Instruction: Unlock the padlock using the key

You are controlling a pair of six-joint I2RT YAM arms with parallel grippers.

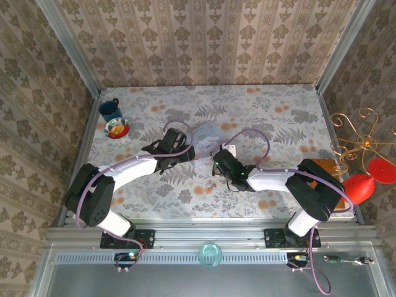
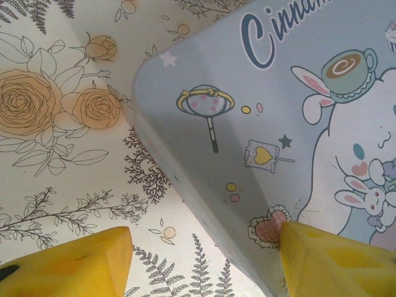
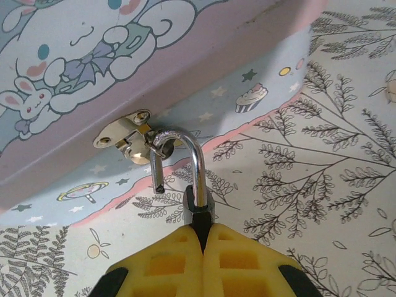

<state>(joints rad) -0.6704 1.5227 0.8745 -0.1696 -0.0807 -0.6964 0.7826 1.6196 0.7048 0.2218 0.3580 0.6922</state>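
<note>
Floral cloth covers the tabletop (image 1: pixel 291 124), and near its middle the right end effector (image 3: pixel 201 235) is pinched tight on the padlock (image 3: pixel 198 185), whose black body is a sliver between the yellow fingers (image 3: pixel 161 266). One shackle leg hangs free, so it looks sprung, yet the loop is hooked through the brassy hasp (image 3: pixel 122 133) on the pale blue tin (image 3: pixel 247 37). Just beyond, the left end effector (image 2: pixel 204 238) stands wide astride the tin's corner, clamping nothing. My worry is that a pull nearward would drag the unheld tin along, or twist the tiny body out of that thin grip. Far left, a blue mug (image 1: pixel 110 109) sits well clear.
</note>
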